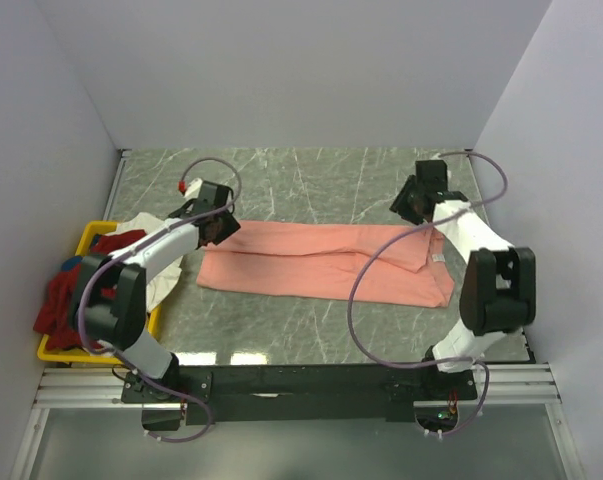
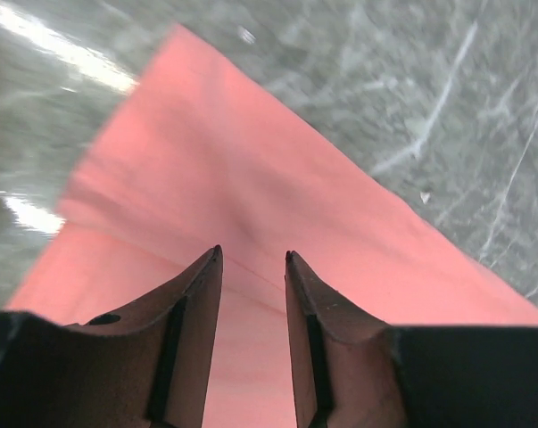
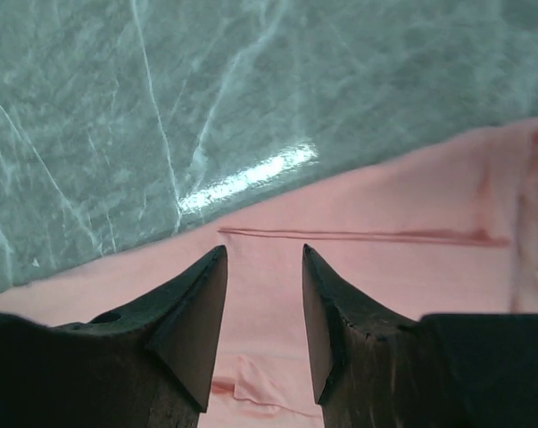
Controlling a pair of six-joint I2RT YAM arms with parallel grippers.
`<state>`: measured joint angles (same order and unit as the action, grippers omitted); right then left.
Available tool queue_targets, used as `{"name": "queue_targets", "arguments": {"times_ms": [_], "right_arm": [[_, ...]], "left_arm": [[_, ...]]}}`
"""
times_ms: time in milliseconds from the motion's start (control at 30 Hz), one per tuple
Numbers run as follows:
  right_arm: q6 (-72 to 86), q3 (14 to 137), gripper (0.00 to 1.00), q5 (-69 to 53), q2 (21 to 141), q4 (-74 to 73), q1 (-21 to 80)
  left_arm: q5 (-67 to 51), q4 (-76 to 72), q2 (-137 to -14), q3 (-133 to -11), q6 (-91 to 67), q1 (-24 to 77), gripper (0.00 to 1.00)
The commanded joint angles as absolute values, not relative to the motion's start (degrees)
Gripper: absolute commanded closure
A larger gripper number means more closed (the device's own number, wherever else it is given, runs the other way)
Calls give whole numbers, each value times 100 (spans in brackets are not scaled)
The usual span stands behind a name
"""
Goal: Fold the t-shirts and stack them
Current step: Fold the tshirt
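We judge the fold of the pink shirt [image 1: 321,265] to be partway done. It lies flat mid-counter [image 1: 311,180] as a long narrow band running from 9 to 3 o'clock, already doubled lengthwise but not yet shortened into a packet. The dark red shirt [image 1: 56,305] and the white shirt [image 1: 146,225] are heaped in the yellow bin [image 1: 86,240] at the counter's 9 o'clock side, so no stack has begun.

The left end effector [image 1: 219,225] hangs over the band's 10 o'clock corner. Its jaws are spread and nothing is between them. In its wrist view the pink cloth spreads below and ahead of the fingertips [image 2: 211,267], with the corner pointing away toward 11 o'clock.

The right end effector [image 1: 409,205] sits over the band's far edge near 2 o'clock. Its jaws are likewise parted and empty. In its wrist view the cloth lies under the fingertips [image 3: 211,267], and the hem crosses just ahead, with bare counter beyond at 12 o'clock.

The right one does not touch the fabric. Whether the left one touches it we cannot tell.

As we see it, the next move calls for a fresh pinch at one end of the band. Both layers should be caught so the lengthwise fold does not slip open. That end would then be carried across toward the other end to halve the length.
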<state>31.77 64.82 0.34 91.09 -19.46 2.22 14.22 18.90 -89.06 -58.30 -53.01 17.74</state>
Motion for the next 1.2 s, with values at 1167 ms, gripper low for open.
{"name": "queue_targets", "arguments": {"times_ms": [1167], "right_arm": [[2751, 7822, 69, 1204, 10995, -2645, 1758]], "left_arm": [[1213, 1327, -9536, -5854, -5326, 2426, 65]]}}
